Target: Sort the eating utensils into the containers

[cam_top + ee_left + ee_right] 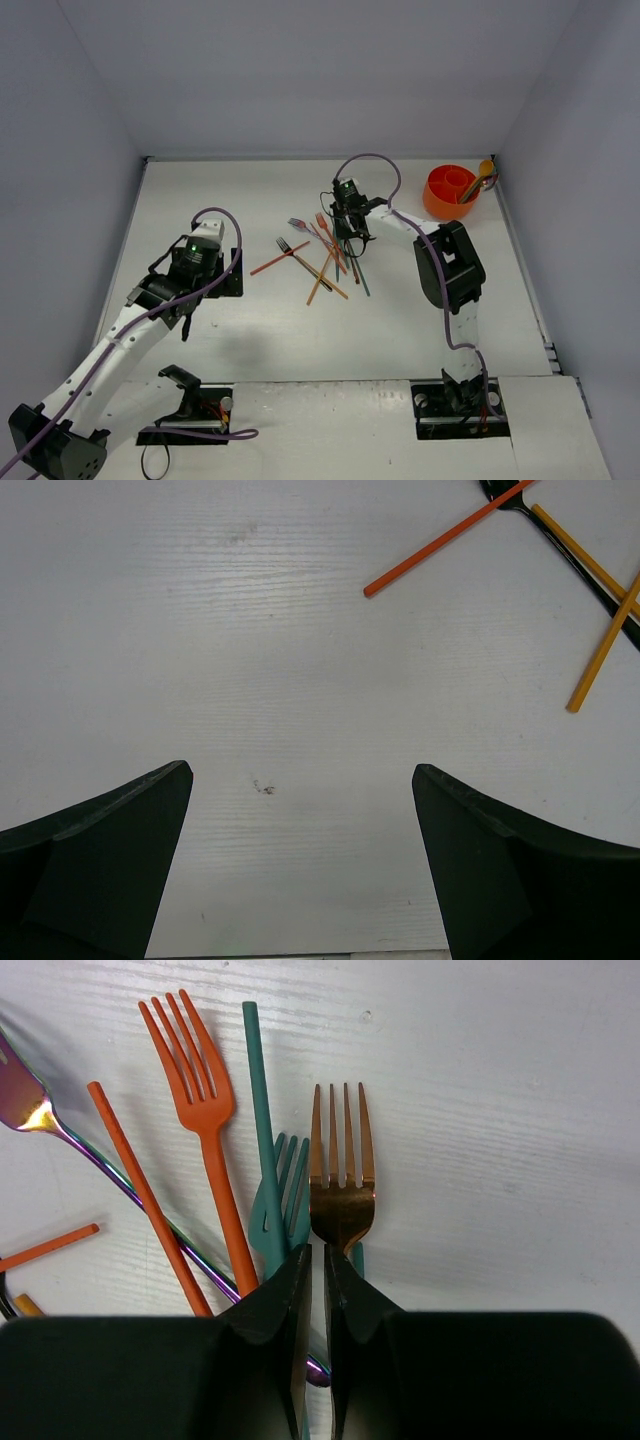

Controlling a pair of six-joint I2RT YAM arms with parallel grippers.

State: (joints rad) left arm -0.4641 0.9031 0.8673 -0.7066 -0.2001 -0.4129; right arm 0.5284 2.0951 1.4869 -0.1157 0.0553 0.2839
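Note:
The utensils lie in a loose pile (325,258) at mid-table. In the right wrist view I see a gold fork (340,1175), a teal fork (282,1210), an orange fork (205,1110), a teal stick (255,1080), an orange stick (135,1175) and an iridescent purple utensil (25,1105). My right gripper (318,1250) (352,235) is down in the pile, its jaws closed to a thin slit at the gold fork's neck. The orange container (450,192) stands at the far right with a gold spoon (484,170) in it. My left gripper (300,770) (172,310) is open and empty over bare table.
In the left wrist view a red-orange stick (445,540), a yellow-orange stick (603,645) and a black handle (560,550) lie at the upper right. White walls close off the table at the back and sides. The container sits close to the right wall.

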